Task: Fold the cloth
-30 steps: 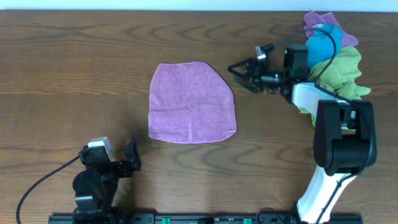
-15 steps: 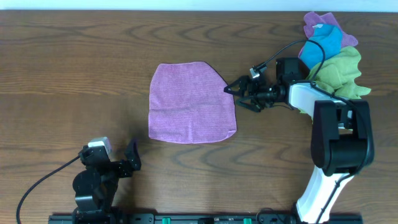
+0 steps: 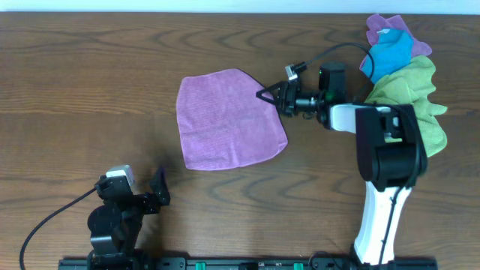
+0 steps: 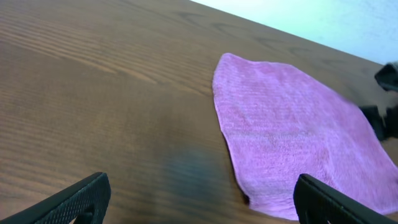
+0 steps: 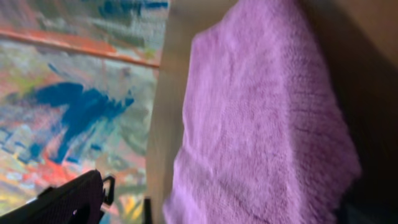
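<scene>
I see the cloth (image 3: 229,120) lying flat and unfolded in a single layer around the middle of the table (image 3: 90,82). It is turned a little, so its edges run at a slight angle to the table's edges. Its surface looks smooth, with only faint creases.

The right gripper (image 3: 264,96) is down at the cloth's far right corner, its arm reaching in from the right side of the table. From my right wrist camera, the purple fabric fills the middle of the view. One black finger (image 5: 68,199) sits far out at the lower left rather than near the middle, so I read the jaws as spread apart and released. The corner lies at them, not clamped. The background in that view is a blur of colour I cannot make out.

The left gripper (image 3: 160,189) rests by the near edge of the table, left of centre and well apart from the cloth. My left wrist camera shows both its fingers wide apart at the bottom corners, jaws released and grasping nothing, with bare wood between them.

At the far right corner of the table, a purple cloth (image 3: 386,30), a bright blue cloth (image 3: 390,51) and a lime-green cloth (image 3: 411,90) lie bunched together, touching one another.
</scene>
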